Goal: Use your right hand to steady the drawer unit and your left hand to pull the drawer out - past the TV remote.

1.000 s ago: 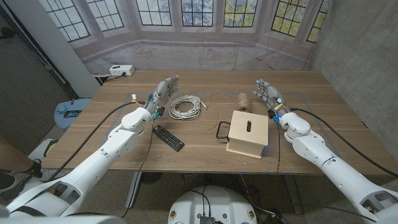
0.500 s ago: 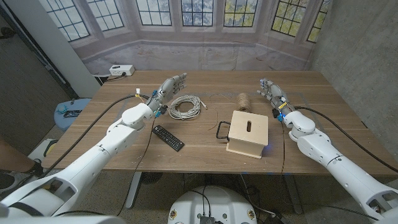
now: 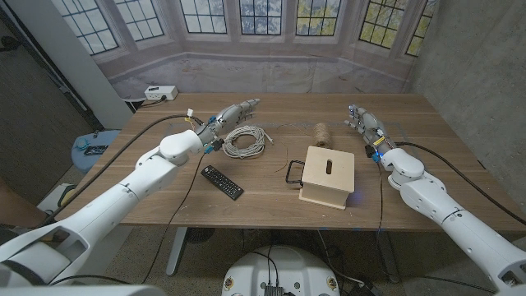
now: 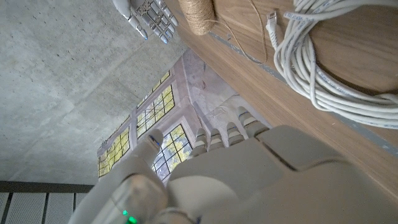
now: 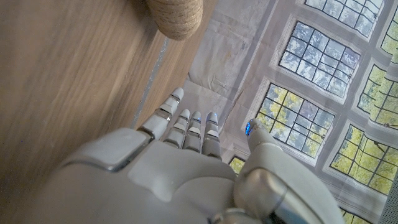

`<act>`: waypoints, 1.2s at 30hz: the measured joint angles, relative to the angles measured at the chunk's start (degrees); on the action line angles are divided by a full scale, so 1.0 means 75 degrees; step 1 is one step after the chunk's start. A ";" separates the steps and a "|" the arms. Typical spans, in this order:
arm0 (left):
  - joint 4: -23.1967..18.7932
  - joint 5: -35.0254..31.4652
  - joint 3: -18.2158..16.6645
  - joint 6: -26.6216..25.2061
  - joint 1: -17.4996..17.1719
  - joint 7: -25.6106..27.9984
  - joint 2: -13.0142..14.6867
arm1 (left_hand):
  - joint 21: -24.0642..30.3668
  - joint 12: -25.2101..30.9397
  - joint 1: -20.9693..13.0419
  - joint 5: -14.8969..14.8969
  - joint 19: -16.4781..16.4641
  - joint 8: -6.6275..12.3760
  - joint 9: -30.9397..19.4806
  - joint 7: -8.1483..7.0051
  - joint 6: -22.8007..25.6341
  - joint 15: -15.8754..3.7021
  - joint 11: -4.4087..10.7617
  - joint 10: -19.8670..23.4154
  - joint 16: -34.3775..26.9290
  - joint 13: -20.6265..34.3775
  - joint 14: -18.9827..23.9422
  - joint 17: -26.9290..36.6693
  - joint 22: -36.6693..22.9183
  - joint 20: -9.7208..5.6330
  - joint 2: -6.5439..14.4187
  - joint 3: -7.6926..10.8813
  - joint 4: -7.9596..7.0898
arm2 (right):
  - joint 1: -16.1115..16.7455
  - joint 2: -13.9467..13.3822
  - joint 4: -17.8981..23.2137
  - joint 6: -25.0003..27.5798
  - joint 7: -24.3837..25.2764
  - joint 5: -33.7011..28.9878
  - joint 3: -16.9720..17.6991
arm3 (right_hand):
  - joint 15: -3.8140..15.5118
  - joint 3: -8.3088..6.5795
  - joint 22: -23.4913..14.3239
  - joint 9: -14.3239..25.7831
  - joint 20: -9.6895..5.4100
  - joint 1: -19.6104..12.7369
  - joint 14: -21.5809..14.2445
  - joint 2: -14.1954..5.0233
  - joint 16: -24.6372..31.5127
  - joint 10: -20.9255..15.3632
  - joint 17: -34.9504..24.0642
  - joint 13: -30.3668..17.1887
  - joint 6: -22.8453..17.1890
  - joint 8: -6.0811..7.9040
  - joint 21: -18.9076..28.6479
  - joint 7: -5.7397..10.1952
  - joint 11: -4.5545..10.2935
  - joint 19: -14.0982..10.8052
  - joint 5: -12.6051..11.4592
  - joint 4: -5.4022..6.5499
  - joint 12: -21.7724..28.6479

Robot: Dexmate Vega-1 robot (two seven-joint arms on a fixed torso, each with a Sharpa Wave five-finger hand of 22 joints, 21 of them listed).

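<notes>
Both robot hands, left (image 3: 233, 113) and right (image 3: 362, 122), open, fingers extended, holding nothing

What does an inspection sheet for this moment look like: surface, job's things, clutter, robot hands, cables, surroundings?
Surface: wooden table, nothing spilled.
Job's things: drawer unit with black handle facing the remote; drawer looks closed.
Clutter: twine spool.
Robot hands: left robot hand open above the white cable coil; right robot hand open, beyond the unit, touching nothing.
Cables: white coil; black arm cables.
Surroundings: window backdrop, concrete wall, power strip at table's back left corner.
</notes>
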State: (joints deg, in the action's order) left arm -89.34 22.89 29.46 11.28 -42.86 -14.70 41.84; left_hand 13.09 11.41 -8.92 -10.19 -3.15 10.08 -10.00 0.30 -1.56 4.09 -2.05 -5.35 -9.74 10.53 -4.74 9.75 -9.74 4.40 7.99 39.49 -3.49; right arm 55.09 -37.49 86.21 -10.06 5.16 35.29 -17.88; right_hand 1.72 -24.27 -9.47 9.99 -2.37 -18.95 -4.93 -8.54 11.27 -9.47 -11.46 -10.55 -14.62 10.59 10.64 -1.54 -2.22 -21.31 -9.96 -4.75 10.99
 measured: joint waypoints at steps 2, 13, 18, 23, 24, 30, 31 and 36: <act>-0.0076 -0.0094 0.0025 -0.0008 0.0016 -0.0066 0.0073 | 0.0000 0.0000 0.0002 0.0000 0.0000 0.0000 0.0000 0.0000 0.0000 0.0000 0.0000 0.0000 0.0000 0.0000 0.0000 0.0000 0.0000 0.0000 -0.0002 0.0000 0.0000 | 0.0062 -0.0032 0.0059 0.0006 0.0033 0.0004 0.0031 | 0.0000 0.0000 0.0000 0.0000 0.0000 -0.0032 0.0000 -0.0033 0.0000 0.0001 0.0000 0.0000 0.0000 0.0000 0.0000 0.0000 -0.0001 0.0000 0.0000 0.0000 0.0000; -0.0360 -0.0456 0.0081 0.0129 0.0048 -0.0459 0.0378 | 0.0000 0.0000 0.0023 0.0000 -0.0001 0.0000 0.0000 0.0000 0.0001 0.0000 0.0043 -0.0039 -0.0001 0.0039 0.0001 -0.0001 0.0000 0.0000 -0.0023 -0.0031 -0.0031 | 0.0373 -0.0192 0.0363 0.0015 0.0187 0.0009 0.0204 | -0.0041 0.0021 0.0000 0.0000 0.0001 -0.0030 0.0041 -0.0030 0.0000 0.0001 -0.0001 0.0000 0.0056 0.0000 0.0000 -0.0025 -0.0001 -0.0002 0.0000 -0.0021 0.0000; -0.0576 -0.0705 0.0090 0.0468 0.0044 -0.0634 0.0684 | 0.0000 0.0000 0.0039 0.0000 -0.0030 0.0000 0.0000 -0.0041 -0.0040 -0.0032 0.0116 0.0034 -0.0062 0.0038 0.0033 -0.0001 0.0000 0.0029 -0.0039 -0.0062 -0.0063 | 0.0473 -0.0256 0.0466 0.0030 0.0359 -0.0027 0.0282 | -0.0041 -0.0011 0.0000 0.0000 0.0001 -0.0061 0.0041 0.0001 0.0000 0.0000 -0.0001 0.0001 0.0056 0.0001 0.0000 -0.0025 -0.0001 -0.0002 0.0000 -0.0052 0.0000; -0.0583 -0.0994 0.0094 0.0934 0.0040 -0.0761 0.0732 | 0.0000 0.0038 0.0081 0.0000 -0.0117 0.0000 0.0001 -0.0043 -0.0038 -0.0085 0.0180 0.0099 -0.0063 0.0038 0.0086 0.0036 -0.0038 0.0023 -0.0080 -0.0095 -0.0095 | 0.0569 -0.0310 0.0548 0.0040 0.0403 -0.0030 0.0355 | -0.0041 0.0024 0.0001 -0.0001 0.0001 -0.0061 0.0041 0.0001 0.0000 0.0037 -0.0001 0.0001 0.0056 0.0001 0.0000 -0.0025 -0.0037 -0.0002 0.0000 -0.0087 0.0000; -0.0583 -0.1057 0.0094 0.1051 0.0040 -0.0796 0.0732 | 0.0000 0.0038 0.0085 0.0000 -0.0149 0.0000 0.0001 -0.0068 -0.0012 -0.0085 0.0180 0.0099 -0.0063 0.0038 0.0086 0.0036 -0.0038 0.0031 -0.0075 -0.0104 -0.0105 | 0.0588 -0.0317 0.0562 0.0040 0.0403 -0.0030 0.0370 | -0.0041 0.0022 0.0000 -0.0001 0.0001 -0.0061 0.0041 0.0001 0.0000 0.0043 -0.0001 0.0001 0.0056 0.0001 0.0000 -0.0025 -0.0043 -0.0002 0.0000 -0.0085 0.0000; -0.0481 -0.1396 0.0124 0.1638 0.0057 -0.0927 0.0803 | 0.0000 0.0063 0.0158 0.0000 -0.0264 0.0043 0.0000 -0.0123 0.0076 -0.0153 0.0221 0.0206 -0.0112 0.0037 0.0194 0.0035 -0.0037 -0.0042 -0.0092 -0.0168 -0.0168 | 0.0693 -0.0358 0.0629 0.0052 0.0497 -0.0045 0.0453 | -0.0041 0.0019 0.0001 -0.0001 0.0001 -0.0101 0.0041 -0.0040 0.0000 0.0042 -0.0001 0.0001 0.0056 0.0001 0.0000 -0.0025 -0.0043 -0.0003 0.0000 -0.0088 0.0000; -0.0346 -0.1468 0.0145 0.1759 0.0108 -0.0940 0.0821 | 0.0000 0.0091 0.0201 0.0000 -0.0319 0.0043 0.0001 -0.0114 0.0109 -0.0150 0.0204 0.0238 -0.0122 0.0037 0.0211 0.0036 -0.0037 -0.0044 -0.0085 -0.0171 -0.0171 | 0.0708 -0.0363 0.0640 0.0053 0.0557 -0.0055 0.0466 | -0.0041 -0.0001 0.0000 -0.0001 0.0001 -0.0106 0.0041 -0.0034 0.0000 0.0043 -0.0001 0.0001 0.0056 0.0001 0.0000 -0.0025 -0.0043 -0.0003 0.0000 -0.0107 0.0000; -0.0161 -0.1814 0.0160 0.2300 0.0166 -0.0980 0.0822 | 0.0000 0.0117 0.0215 0.0000 -0.0373 0.0043 0.0001 -0.0122 0.0132 -0.0191 0.0246 0.0306 -0.0122 0.0037 0.0252 0.0035 -0.0037 -0.0041 -0.0090 -0.0200 -0.0201 | 0.0797 -0.0404 0.0723 0.0053 0.0638 -0.0076 0.0528 | -0.0041 -0.0011 0.0001 -0.0001 0.0001 -0.0215 0.0040 0.0014 0.0000 0.0042 0.0037 0.0001 0.0085 0.0001 0.0000 -0.0055 -0.0042 -0.0003 0.0000 -0.0201 0.0000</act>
State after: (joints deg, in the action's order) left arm -90.55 9.29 30.66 28.52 -41.61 -22.05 48.00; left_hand 13.09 12.29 -7.31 -10.19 -5.95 10.41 -9.99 -0.61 -0.57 2.66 -0.20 -3.06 -10.65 10.81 -2.85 10.02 -10.02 4.09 7.31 37.98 -5.00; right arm 61.06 -40.52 91.63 -9.66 9.94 34.73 -13.92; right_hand 1.42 -24.35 -9.46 9.99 -2.36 -20.56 -4.63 -8.44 11.27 -9.15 -11.18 -10.54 -13.98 10.59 10.64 -1.95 -2.54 -21.34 -9.96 -6.26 10.99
